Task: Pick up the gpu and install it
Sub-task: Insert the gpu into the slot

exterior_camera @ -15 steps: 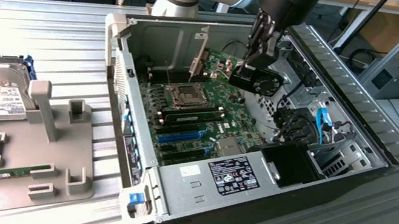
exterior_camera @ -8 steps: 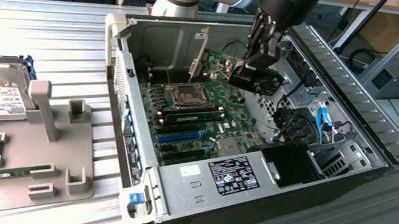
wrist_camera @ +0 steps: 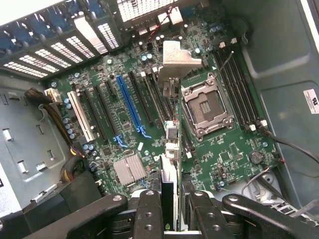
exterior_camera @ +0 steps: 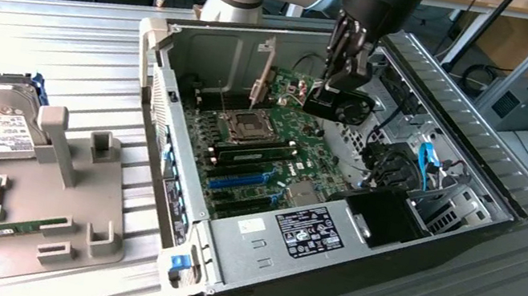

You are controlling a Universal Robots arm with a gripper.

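Exterior view: we see the gripper [exterior_camera: 345, 77] clamped on the gpu [exterior_camera: 329, 101], hanging over the motherboard [exterior_camera: 273, 158] inside the open case [exterior_camera: 473, 193].

Wrist view: the fingers [wrist_camera: 149, 211] pinch the card [wrist_camera: 172, 129] edge-on, bracket [wrist_camera: 180, 56] far end. We judge it light, stiff and fragile; best held by the board edges.

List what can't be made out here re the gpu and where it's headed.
- Exterior view: the gripper holds the gpu over the motherboard; which slot lies under it is hidden by the card itself.
- Wrist view: gpu is seen edge-on, so its fan face is hidden; its lower end is covered by the fingers.
- Exterior view: the power supply label text is too small to read.
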